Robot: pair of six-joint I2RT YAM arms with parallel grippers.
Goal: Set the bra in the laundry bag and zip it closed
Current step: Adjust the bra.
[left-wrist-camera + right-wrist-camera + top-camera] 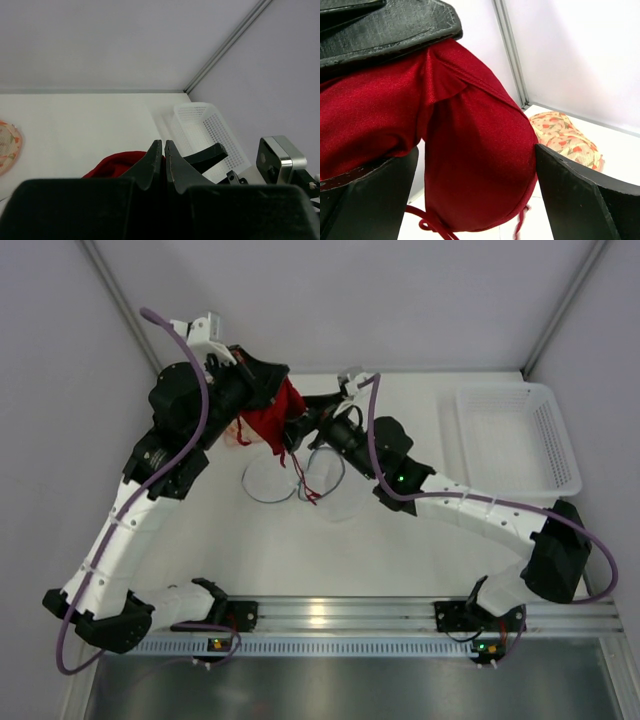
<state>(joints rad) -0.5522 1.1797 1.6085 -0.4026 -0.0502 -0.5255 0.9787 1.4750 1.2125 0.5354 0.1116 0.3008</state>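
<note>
Overhead, the bra [268, 422] hangs between both jaws, the bag [270, 480] flat on the tabletop [350, 560] far below them; loading seems the step in hand. Left wrist: left jaws clenched on the red cloth. Right wrist: right jaws spread, cup between them; next, close them on the cloth as the left ones let go. No writing legible.
</note>
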